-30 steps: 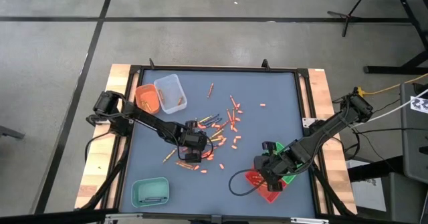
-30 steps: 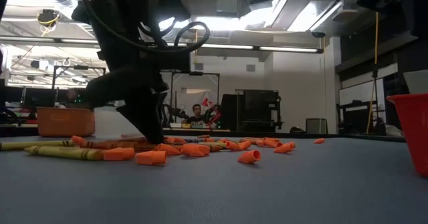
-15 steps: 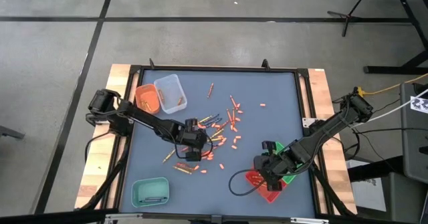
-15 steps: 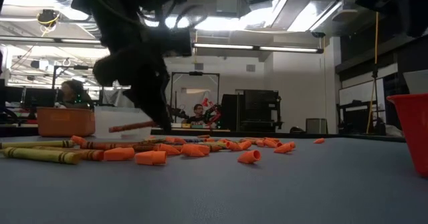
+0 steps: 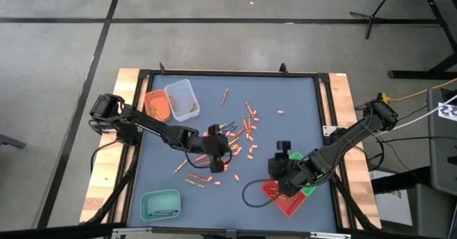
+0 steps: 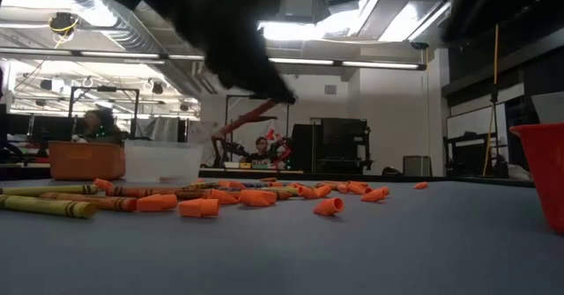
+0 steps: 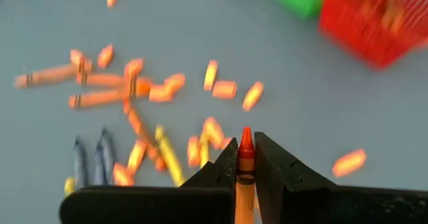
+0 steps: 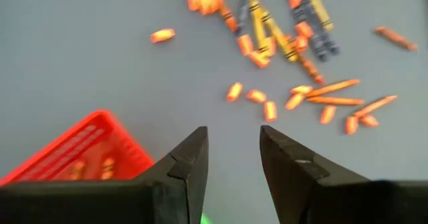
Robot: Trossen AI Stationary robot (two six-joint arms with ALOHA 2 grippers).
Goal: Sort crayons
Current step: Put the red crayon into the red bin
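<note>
Crayons (image 5: 239, 135), mostly orange stubs with some yellow and dark sticks, lie scattered on the grey mat in the middle of the table; the low view shows them in a row (image 6: 203, 205). My left gripper (image 5: 223, 153) hovers above that scatter, shut on one orange-red crayon (image 7: 245, 158). My right gripper (image 5: 277, 166) hangs open over bare mat to the right of the pile, beside the red tray (image 8: 73, 150); nothing is between its fingers (image 8: 190, 154). My left gripper pinches the orange-red crayon between its two fingers near its pointed end (image 7: 245, 140), whose tip pokes just past the fingertips. The crayon lies across the fingers, which slant down toward the table's right. It is lifted clear of the mat and slants in the air (image 6: 251, 117).
An orange tray (image 5: 157, 105) and a clear tray (image 5: 182, 100) stand at the far left, a teal tray (image 5: 161, 205) at the near left. A red tray (image 5: 282, 200) and a green tray (image 5: 308, 189) sit at the near right under my right arm.
My left gripper has risen from the pile with the orange-red crayon, drifting toward the table's right edge and tipping closer to level; the crayon is now clear of the mat. My right gripper has turned at the wrist while shifting a little.
</note>
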